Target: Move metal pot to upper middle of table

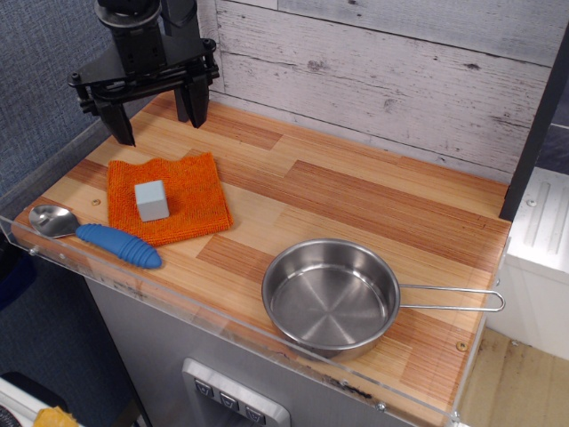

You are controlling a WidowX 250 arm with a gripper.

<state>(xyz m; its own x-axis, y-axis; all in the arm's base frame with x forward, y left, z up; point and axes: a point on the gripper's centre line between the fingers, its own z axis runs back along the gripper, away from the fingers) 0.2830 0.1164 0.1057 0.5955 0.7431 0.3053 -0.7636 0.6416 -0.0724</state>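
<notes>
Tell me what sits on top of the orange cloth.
A small grey block stands on the orange cloth, near its middle. The wood table beneath the cloth is covered, so nothing under it can be seen.

- The gripper (pixel 156 110) is matte black all over.
- Just below the gripper lies an orange cloth (pixel 169 198), with a pale grey-blue block (pixel 152 200) on it.
- Below and left of the gripper, a spoon (pixel 92 233) has a shiny silver bowl and a ribbed blue handle.
- Well off to its lower right, the metal pot (pixel 331 297) is mirror-bright steel.
- The table (pixel 356 200) shows light and reddish-brown planks.
</notes>
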